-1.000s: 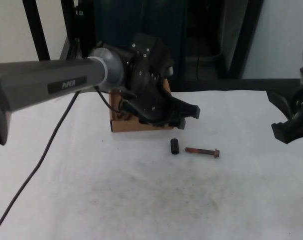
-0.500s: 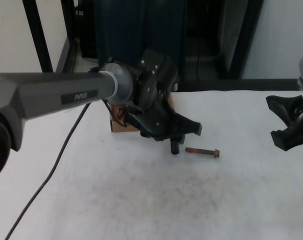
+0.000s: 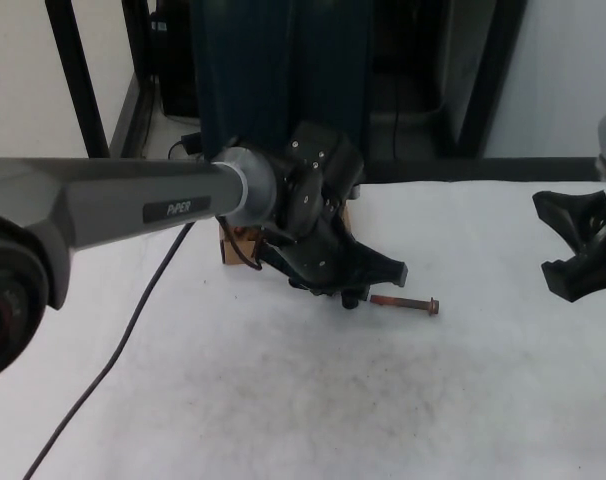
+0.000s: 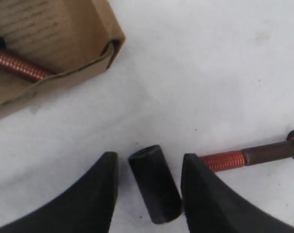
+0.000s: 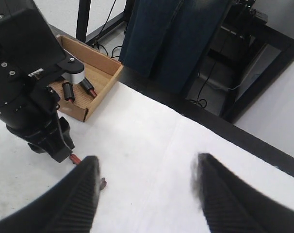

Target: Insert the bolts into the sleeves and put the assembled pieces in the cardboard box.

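Sleeve: short black cylinder, lying on the table between my left tool's parted fingers, not yet pinched.
Handling: I judge it light, stiff, prone to roll; grip across its middle.
Bolt: coppery, threaded, at the sleeve's 3 o'clock.
Cardboard box: at the sleeve's 10 o'clock.
Right tool: wide, empty.
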`<state>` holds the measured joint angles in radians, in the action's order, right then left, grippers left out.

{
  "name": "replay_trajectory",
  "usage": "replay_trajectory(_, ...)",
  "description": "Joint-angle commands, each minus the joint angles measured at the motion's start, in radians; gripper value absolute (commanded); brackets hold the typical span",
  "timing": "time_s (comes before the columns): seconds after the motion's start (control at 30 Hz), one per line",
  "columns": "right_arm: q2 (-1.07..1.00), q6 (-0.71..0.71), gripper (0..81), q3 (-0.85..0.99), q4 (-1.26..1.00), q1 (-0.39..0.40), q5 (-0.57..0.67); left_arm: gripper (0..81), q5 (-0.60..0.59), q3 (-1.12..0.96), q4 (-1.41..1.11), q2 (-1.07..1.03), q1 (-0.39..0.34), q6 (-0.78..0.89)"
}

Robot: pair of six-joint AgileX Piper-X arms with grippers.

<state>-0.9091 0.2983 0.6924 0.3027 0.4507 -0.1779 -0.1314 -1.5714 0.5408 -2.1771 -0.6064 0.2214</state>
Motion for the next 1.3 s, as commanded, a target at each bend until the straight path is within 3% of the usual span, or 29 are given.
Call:
replay_trajectory(0.0,0.011,-0.003,56.4,0.003,-0.002,-0.003,-0.004,35.5,0.018,-0.002,0.010,-0.012,-0.012,0.002)
replay_trajectory(0.1,0.011,-0.003,56.4,0.003,-0.002,-0.006,-0.004,26.0,0.018,-0.002,0.030,-0.032,-0.021,0.000)
replay_trajectory(0.23,0.011,-0.003,56.4,0.003,-0.002,-0.029,-0.004,1.9,0.008,-0.002,0.039,-0.035,-0.025,-0.004)
replay_trajectory(0.27,0.011,-0.003,56.4,0.003,-0.002,-0.039,-0.004,0.5,-0.007,-0.002,0.039,-0.032,-0.025,-0.004)
replay_trajectory(0.53,0.011,-0.007,56.4,0.003,-0.001,-0.073,0.036,0.8,-0.081,-0.004,-0.014,0.059,-0.021,-0.025)
replay_trajectory(0.8,0.011,0.008,56.4,0.003,0.101,-0.073,0.164,0.8,-0.071,-0.001,0.014,0.255,-0.017,-0.221)
replay_trajectory(0.97,-0.031,0.170,56.4,0.003,0.193,-0.071,0.186,0.8,-0.066,0.017,0.062,0.372,0.003,-0.266)
replay_trajectory(1.07,-0.081,0.282,56.4,0.003,0.237,-0.071,0.183,0.8,0.006,0.063,0.061,0.449,0.008,-0.312)
replay_trajectory(1.27,-0.198,0.338,56.4,0.025,0.243,-0.070,0.183,0.8,0.018,0.229,0.041,0.627,0.027,-0.335)
